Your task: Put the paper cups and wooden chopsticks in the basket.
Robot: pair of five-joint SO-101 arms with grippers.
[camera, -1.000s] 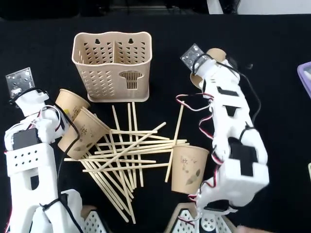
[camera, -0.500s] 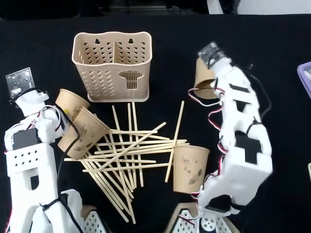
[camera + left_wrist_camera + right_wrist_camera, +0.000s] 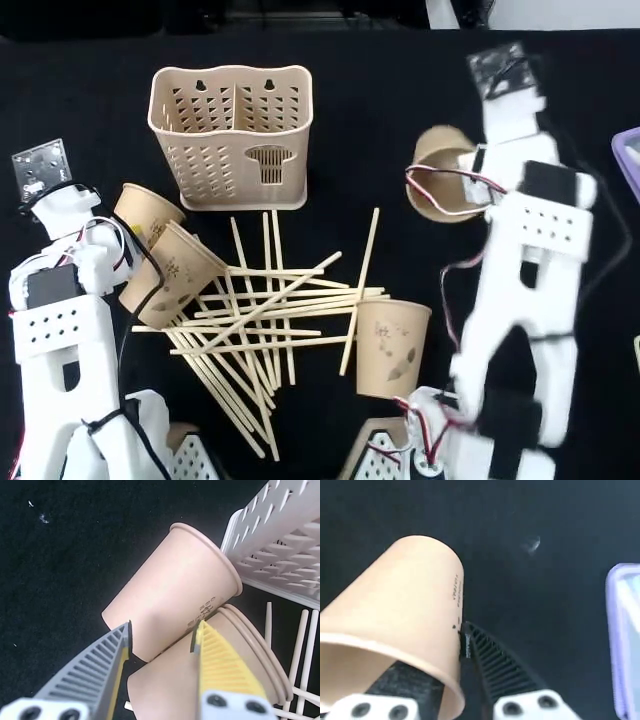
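The right tool [image 3: 470, 186] is closed on the rim of the gripped cup [image 3: 438, 185], which is held tilted above the black counter [image 3: 560, 70], well to the right of the basket [image 3: 230, 135]. In the right wrist view one finger [image 3: 495, 665] is pressed against the outside of that cup, while the other is largely hidden by the cup wall. Part of the cup's mouth is cut off by the frame.

The left tool [image 3: 162, 635] is held open, with its grey and yellow fingers set either side of the bases of the two lying cups [image 3: 175, 605]. Whether either finger touches them cannot be made out. More than one rim is seen at the mouth of the nearer cup.

The chopsticks [image 3: 265, 310] are scattered crosswise on the counter in front of the basket. Some of their ends are hidden under the lying cups. The lone cup at the pile's right end lies on its side. The basket is set upright, and its floor is hidden by its walls. A purple object [image 3: 628, 160] is cut off at the right edge.
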